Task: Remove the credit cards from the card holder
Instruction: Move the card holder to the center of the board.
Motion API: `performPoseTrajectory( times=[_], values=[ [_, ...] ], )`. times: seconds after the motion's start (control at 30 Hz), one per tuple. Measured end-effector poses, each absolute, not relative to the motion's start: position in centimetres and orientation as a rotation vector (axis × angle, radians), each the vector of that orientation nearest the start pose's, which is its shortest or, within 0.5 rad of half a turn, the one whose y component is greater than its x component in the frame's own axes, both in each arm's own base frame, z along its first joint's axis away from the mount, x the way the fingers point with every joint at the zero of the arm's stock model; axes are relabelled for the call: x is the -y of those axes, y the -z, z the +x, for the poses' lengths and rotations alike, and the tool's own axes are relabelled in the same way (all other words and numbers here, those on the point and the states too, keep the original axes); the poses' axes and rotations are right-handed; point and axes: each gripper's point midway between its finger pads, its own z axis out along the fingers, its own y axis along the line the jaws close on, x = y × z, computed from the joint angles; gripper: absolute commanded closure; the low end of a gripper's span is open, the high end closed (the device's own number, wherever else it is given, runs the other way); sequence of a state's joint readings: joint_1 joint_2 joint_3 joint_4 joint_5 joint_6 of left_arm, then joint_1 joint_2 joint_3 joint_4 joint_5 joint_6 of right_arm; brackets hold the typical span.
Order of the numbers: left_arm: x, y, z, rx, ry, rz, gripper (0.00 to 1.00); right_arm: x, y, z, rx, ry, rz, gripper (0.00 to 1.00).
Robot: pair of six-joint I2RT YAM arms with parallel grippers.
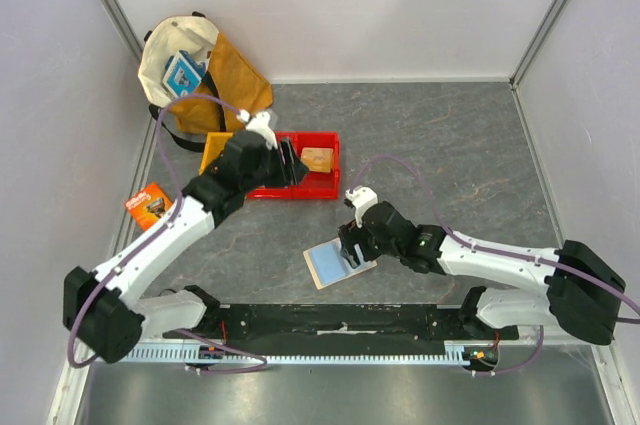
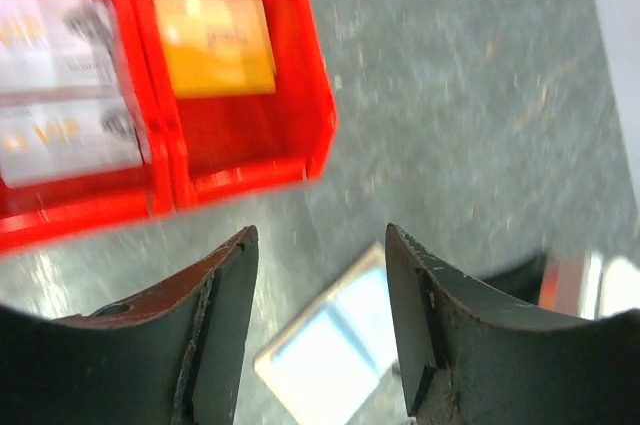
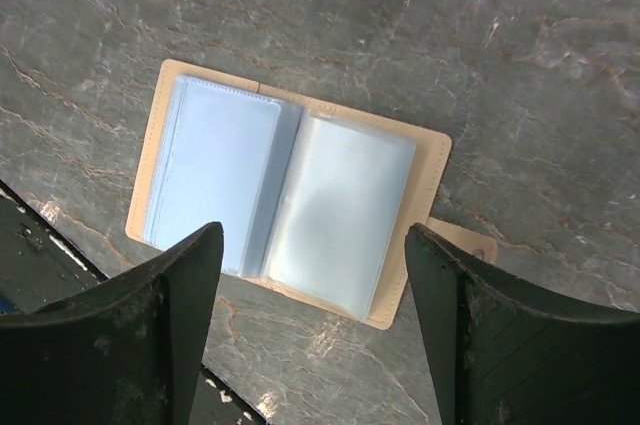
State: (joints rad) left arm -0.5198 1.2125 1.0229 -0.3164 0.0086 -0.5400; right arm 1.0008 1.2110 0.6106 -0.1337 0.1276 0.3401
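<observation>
**A:** Entry one, the card holder?

**B:** Card holder (image 3: 290, 195): beige, lying open and flat on the grey tabletop (image 3: 520, 45). Pale blue-grey sleeves (image 3: 215, 170) face up, and the snap tab (image 3: 468, 242) sticks out past one edge.

**A:** Right fingers?

**B:** Right fingers (image 3: 195, 280): spread wide and hanging above the holder, gripping nothing. In the wrist view both tips sit over the holder.

**A:** Left fingers?

**B:** Left fingers (image 2: 228, 275): spread apart with nothing between them, up by the red bin (image 2: 250, 170) and well apart from the holder.

**A:** Credit cards?

**B:** Credit cards (image 2: 65, 135): two pale cards, blurred, marked "VIP". They lie side by side in one compartment of the red bin. An orange-yellow block (image 2: 212, 40) lies in the neighbouring compartment.
</observation>
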Motion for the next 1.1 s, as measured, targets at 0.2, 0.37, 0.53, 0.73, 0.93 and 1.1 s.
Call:
performPoseTrajectory(
  times=[0.2, 0.37, 0.53, 0.73, 0.93, 1.1],
  values=[
    [19.0, -17.5, 24.2, -2.263, 0.621, 0.044, 0.41, -27.5, -6.2, 17.2, -2.312, -0.583, -0.736, 0.34],
    [14.4, -20.0, 21.7, -2.123, 0.545, -0.044, 0.41, -29.2, -4.7, 15.8, -2.362, -0.669, -0.815, 0.38],
    [9.1, -25.0, 20.4, -1.857, 0.469, -0.182, 0.43, -30.9, -2.5, 13.8, -2.416, -0.680, -0.921, 0.34],
    [4.7, -25.8, 19.7, -1.708, 0.346, -0.311, 0.46, -32.5, -2.5, 15.1, -2.424, -0.676, -0.802, 0.33],
    [3.2, -24.9, 19.7, -1.695, 0.270, -0.345, 0.46, -32.1, -2.6, 19.4, -2.416, -0.638, -0.552, 0.30],
    [2.7, -24.8, 19.8, -1.692, 0.234, -0.350, 0.43, -31.4, -2.9, 22.5, -2.390, -0.585, -0.428, 0.19]
  ],
)
